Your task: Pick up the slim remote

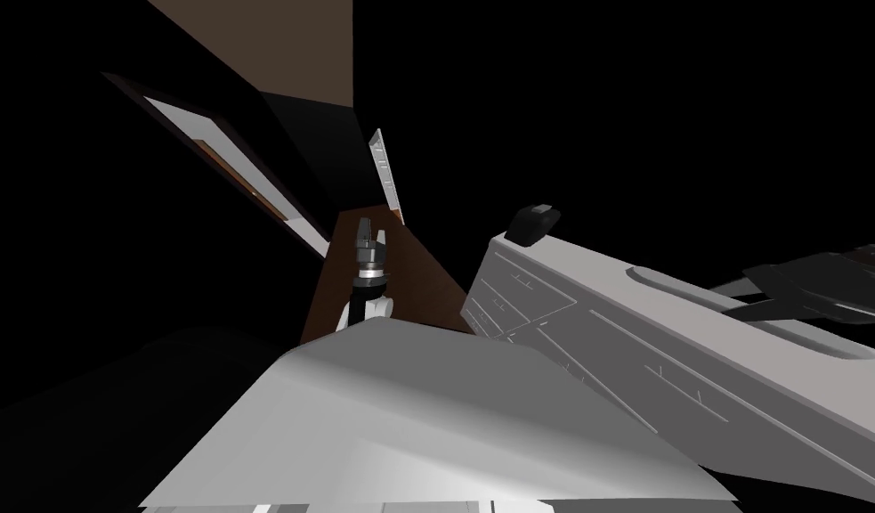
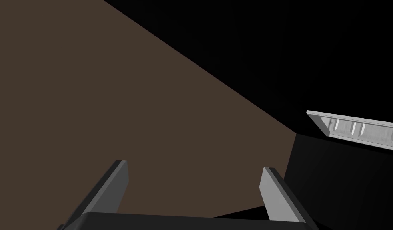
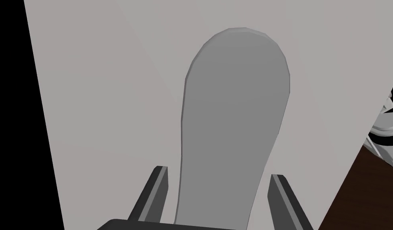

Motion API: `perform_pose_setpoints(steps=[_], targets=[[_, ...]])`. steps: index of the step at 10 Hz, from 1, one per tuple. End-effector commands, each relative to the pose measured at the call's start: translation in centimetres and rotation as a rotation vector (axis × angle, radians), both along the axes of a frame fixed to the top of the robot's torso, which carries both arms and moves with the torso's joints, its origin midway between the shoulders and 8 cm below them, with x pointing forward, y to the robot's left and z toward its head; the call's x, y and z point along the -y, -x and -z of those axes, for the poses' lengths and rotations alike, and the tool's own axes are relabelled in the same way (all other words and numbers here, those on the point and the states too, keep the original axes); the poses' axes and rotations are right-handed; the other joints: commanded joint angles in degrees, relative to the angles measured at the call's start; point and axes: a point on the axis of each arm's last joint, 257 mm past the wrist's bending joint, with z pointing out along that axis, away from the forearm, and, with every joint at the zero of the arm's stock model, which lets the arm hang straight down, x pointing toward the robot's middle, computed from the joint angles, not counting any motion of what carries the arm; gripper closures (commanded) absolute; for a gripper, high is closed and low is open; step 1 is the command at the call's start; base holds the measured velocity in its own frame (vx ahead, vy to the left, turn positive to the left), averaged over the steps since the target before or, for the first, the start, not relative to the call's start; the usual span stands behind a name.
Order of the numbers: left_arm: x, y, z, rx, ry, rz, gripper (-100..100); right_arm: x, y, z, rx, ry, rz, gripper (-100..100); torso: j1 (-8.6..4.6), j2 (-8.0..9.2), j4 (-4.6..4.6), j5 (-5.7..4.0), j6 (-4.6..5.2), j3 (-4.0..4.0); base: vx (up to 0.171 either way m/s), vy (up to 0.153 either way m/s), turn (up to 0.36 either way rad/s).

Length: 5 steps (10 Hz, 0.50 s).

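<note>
Grey slim remote, flat, round-ended, lies within spread right hand.

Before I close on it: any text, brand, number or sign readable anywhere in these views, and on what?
None readable in any view.
The slim remote between the open right gripper fingers shows a plain grey face, no buttons or labels.
The light grey top under it is blank.
The drawer fronts in the head view carry only thin lines, no writing.
</note>
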Motion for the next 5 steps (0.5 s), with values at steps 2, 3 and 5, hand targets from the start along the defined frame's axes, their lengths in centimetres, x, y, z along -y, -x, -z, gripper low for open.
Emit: perform_pose_setpoints(steps=[2,3,5], targets=[[0.0,0.0,0.0,0.0,0.0,0.0,0,-0.8,-1.0,0.7,-0.013,-0.007,-0.018,100,-0.01,-0.01,-0.02,-0.02,0.02,-0.01,-0.003,-0.007,-0.03],[0.0,0.0,0.0,0.0,0.0,0.0,0,-0.7,-0.9,0.9,-0.02,-0.007,-0.015,100,-0.01,-0.01,-0.03,-0.01,0.03,-0.02,-0.006,-0.01,-0.041],[0.0,0.0,0.0,0.0,0.0,0.0,0,-0.9,-1.6,0.7,-0.01,-0.01,-0.026,100,-0.03,-0.02,-0.01,0.01,0.02,-0.02,-0.008,-0.011,-0.053]])
